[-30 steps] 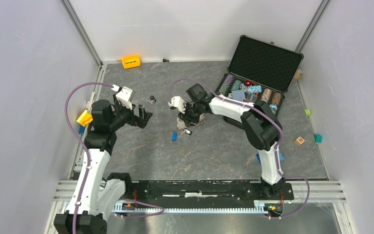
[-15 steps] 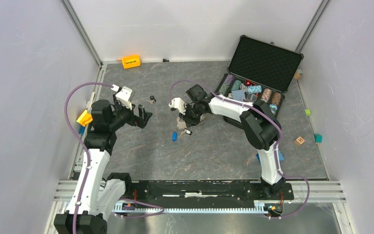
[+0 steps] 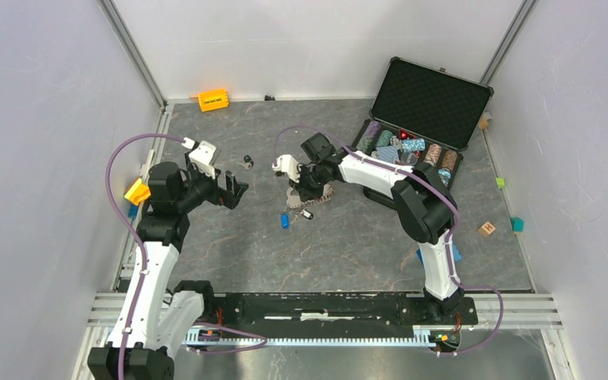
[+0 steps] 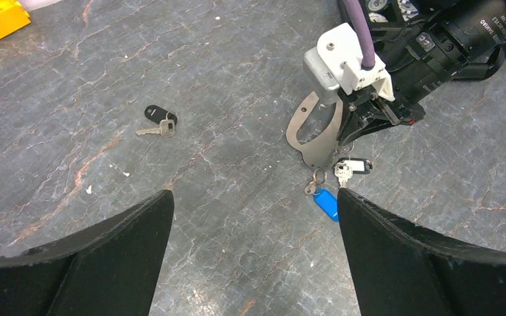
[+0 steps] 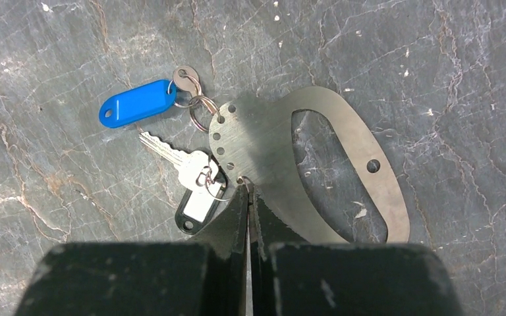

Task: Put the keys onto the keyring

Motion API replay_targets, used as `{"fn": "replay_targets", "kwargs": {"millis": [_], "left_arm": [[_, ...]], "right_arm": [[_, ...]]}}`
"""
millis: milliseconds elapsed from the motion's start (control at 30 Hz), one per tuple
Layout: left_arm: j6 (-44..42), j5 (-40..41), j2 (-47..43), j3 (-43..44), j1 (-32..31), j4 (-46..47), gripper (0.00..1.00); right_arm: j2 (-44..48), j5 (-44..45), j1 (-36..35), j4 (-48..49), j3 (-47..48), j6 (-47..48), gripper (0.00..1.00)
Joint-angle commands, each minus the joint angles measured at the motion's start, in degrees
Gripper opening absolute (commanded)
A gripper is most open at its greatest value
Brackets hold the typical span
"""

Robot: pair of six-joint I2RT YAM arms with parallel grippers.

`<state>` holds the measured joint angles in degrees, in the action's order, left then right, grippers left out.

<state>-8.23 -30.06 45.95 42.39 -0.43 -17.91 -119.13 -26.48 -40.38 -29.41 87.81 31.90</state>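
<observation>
The keyring [image 5: 263, 145], a flat grey metal oval with a row of small holes, lies mid-table [image 3: 318, 195] [image 4: 316, 135]. A blue-tagged key [image 5: 138, 102] [image 4: 326, 203] hangs by its wire ring from one hole. A silver key with a black-framed tag [image 5: 194, 197] [image 4: 354, 164] lies beside the plate. My right gripper [image 5: 247, 191] [image 3: 305, 192] is shut, its tips together at the keyring's edge by a small wire loop; whether it pinches anything I cannot tell. A third, black-headed key [image 4: 159, 122] [image 3: 248, 162] lies apart to the left. My left gripper [image 4: 253, 197] [image 3: 239, 190] hovers open and empty.
An open black case of poker chips [image 3: 423, 119] stands at the back right. An orange block [image 3: 213, 100] lies at the back wall and a yellow piece [image 3: 137, 191] at the left edge. Small cubes [image 3: 487, 229] sit far right.
My right gripper's fingers have come together at the keyring's edge. The left arm has stayed still.
</observation>
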Motion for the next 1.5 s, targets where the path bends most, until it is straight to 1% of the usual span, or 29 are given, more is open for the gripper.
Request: {"fn": "replay_targets", "kwargs": {"millis": [0, 100, 167, 267, 333, 467, 600, 667, 800, 900, 1067, 1167, 1200, 1267, 1467], "left_arm": [[-1.54, -1.53, -0.76, 0.07, 0.29, 1.54, 1.00], [-0.82, -2.13, -0.54, -0.87, 0.34, 3.28, 1.00], [-0.76, -4.70, -0.15, -1.74, 0.34, 4.34, 1.00], [-1.60, -10.79, 1.23, -2.47, 0.17, 5.17, 1.00], [-3.49, -14.57, 2.12, -2.10, 0.01, 4.72, 0.96], [-8.31, -20.22, 4.53, -0.29, -0.75, 3.54, 0.93], [-10.81, -24.66, 8.53, 2.88, -3.16, 3.50, 0.86], [-11.85, -24.12, 10.76, 5.11, -5.88, 3.50, 0.83], [-12.42, -21.89, 14.98, 9.75, -11.53, 3.54, 0.79], [-12.32, -21.69, 17.20, 10.57, -15.05, 5.20, 0.78], [-11.03, -21.01, 18.57, 6.87, -18.56, 13.40, 0.77], [-10.34, -21.17, 18.91, 4.35, -19.71, 17.68, 0.74], [-10.13, -21.26, 18.83, 3.31, -19.93, 20.79, 0.72], [-10.43, -21.70, 18.74, 1.39, -20.17, 23.87, 0.70], [-12.62, -24.56, 19.09, -2.02, -20.75, 28.33, 0.69]], "right_arm": [[2.03, -0.45, -0.06, -0.46, 2.66, 0.94, 0.00], [3.29, -0.42, 0.00, -0.93, 2.55, 1.34, 0.00], [4.84, -0.38, -0.05, -1.21, 2.17, 1.66, 0.00], [8.67, -0.66, -0.04, -1.92, 1.34, 2.05, 0.00], [11.70, -1.07, -0.05, -2.01, 0.54, 2.15, 0.00], [17.68, -2.35, -0.05, -1.47, -1.08, 2.12, 0.00], [22.28, -2.87, -0.09, -1.27, -2.19, 2.84, 0.00], [23.78, -3.08, -0.38, -1.65, -2.34, 3.63, 0.00], [26.28, -3.80, -0.82, -1.97, -3.36, 4.68, 0.00], [28.31, -5.12, -1.06, -1.27, -5.46, 5.26, 0.00], [31.12, -8.29, -1.19, 1.19, -9.14, 5.67, 0.00], [32.72, -10.01, -1.19, 3.05, -11.33, 5.48, 0.00], [33.13, -10.46, -1.24, 3.75, -11.94, 5.33, 0.00], [34.01, -10.85, -1.21, 5.03, -13.10, 4.78, 0.00], [34.70, -10.16, -1.28, 7.62, -14.95, 1.03, 0.00]]}}
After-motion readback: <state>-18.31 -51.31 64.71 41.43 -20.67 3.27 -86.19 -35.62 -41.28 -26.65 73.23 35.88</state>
